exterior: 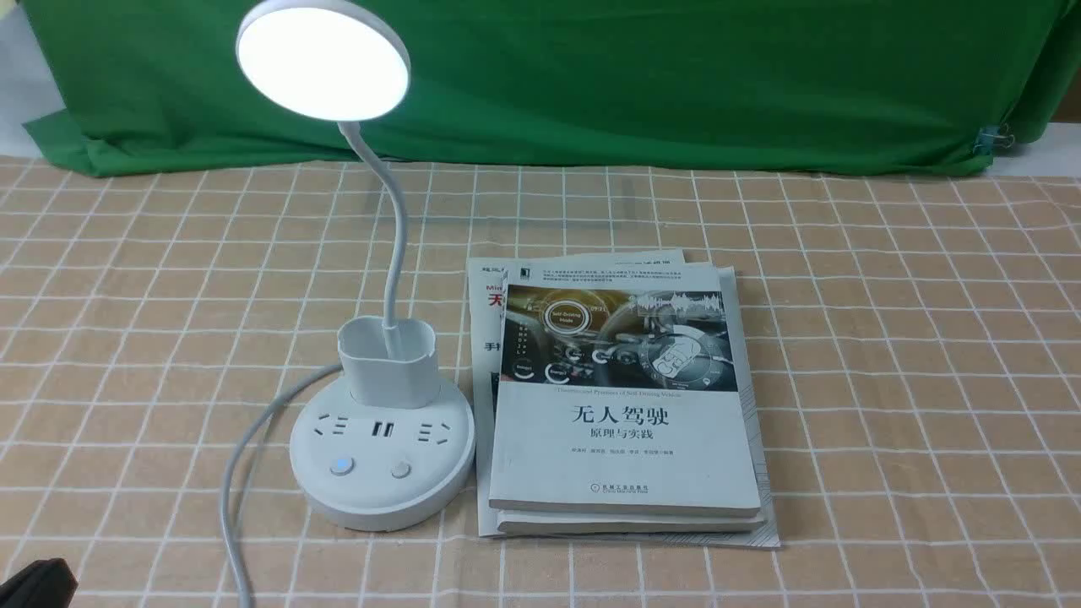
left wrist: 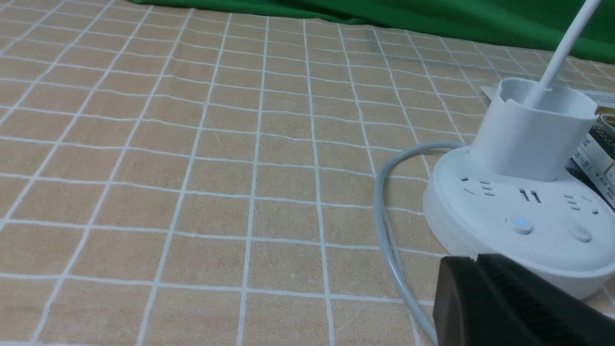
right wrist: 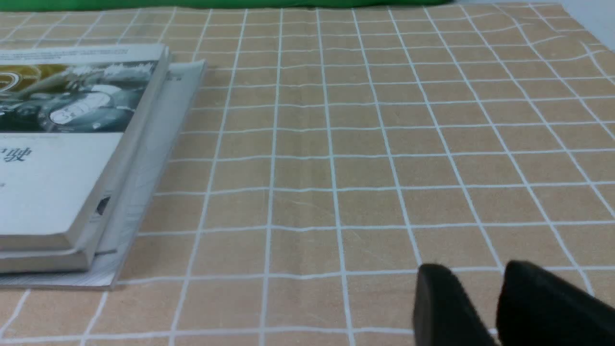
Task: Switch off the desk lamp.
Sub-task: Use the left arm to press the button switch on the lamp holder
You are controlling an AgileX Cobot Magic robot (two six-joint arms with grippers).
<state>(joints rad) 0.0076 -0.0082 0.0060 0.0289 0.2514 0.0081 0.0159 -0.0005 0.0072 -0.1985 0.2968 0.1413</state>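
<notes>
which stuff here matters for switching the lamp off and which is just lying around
For the job: desk lamp, lit; its buttons; left gripper, on the lamp's side.
Lying about: stack of books; checked tablecloth; green cloth.

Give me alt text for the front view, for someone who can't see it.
A lit white desk lamp stands on a checked tablecloth, its round head glowing and one base button showing blue. A stack of books lies close on its right, and a green cloth hangs behind.
</notes>
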